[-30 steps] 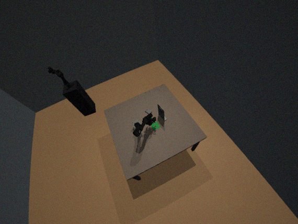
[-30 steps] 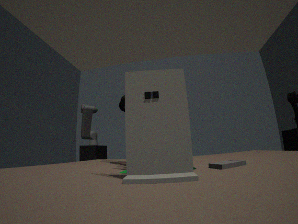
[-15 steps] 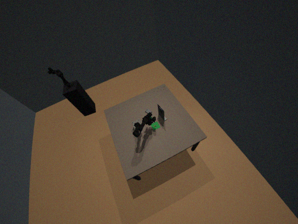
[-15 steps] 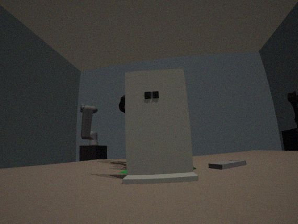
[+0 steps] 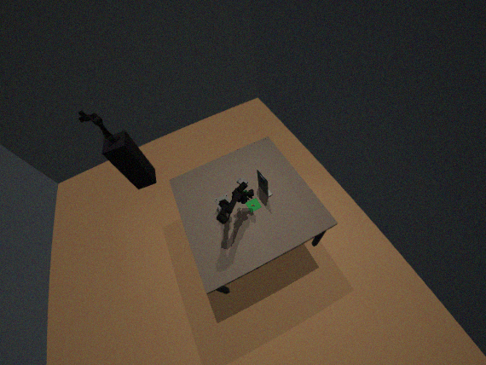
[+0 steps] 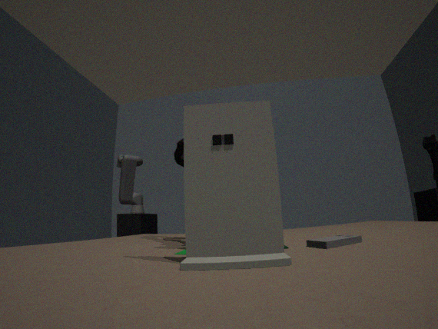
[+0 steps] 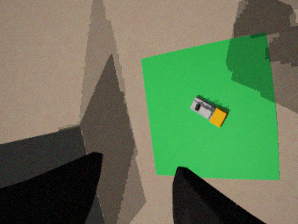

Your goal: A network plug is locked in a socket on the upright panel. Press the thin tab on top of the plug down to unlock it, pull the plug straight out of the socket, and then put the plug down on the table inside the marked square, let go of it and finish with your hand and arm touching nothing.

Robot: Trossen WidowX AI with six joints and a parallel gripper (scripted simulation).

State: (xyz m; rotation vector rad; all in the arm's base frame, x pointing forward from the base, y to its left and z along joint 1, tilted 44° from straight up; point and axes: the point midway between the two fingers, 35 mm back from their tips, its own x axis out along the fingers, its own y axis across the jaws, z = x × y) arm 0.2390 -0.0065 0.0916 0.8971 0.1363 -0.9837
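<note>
The network plug (image 7: 209, 111), small and grey with an orange end, lies flat on the green marked square (image 7: 180, 96) (image 5: 251, 207), well inside its edges. My gripper (image 7: 139, 169) (image 5: 247, 196) hangs above the table beside the square, its dark fingers apart with nothing between them, clear of the plug. The upright grey panel (image 5: 263, 184) (image 6: 230, 184) stands just beyond the square. Its two dark socket openings (image 6: 222, 139) show from the back. In the exterior view the panel hides most of the arm; only a dark part (image 6: 179, 152) peeks out at its left edge.
A flat grey slab (image 6: 333, 241) lies on the table (image 5: 277, 239) to the panel's right. A second arm on a black pedestal (image 5: 128, 159) (image 6: 136, 224) stands off the table on the floor.
</note>
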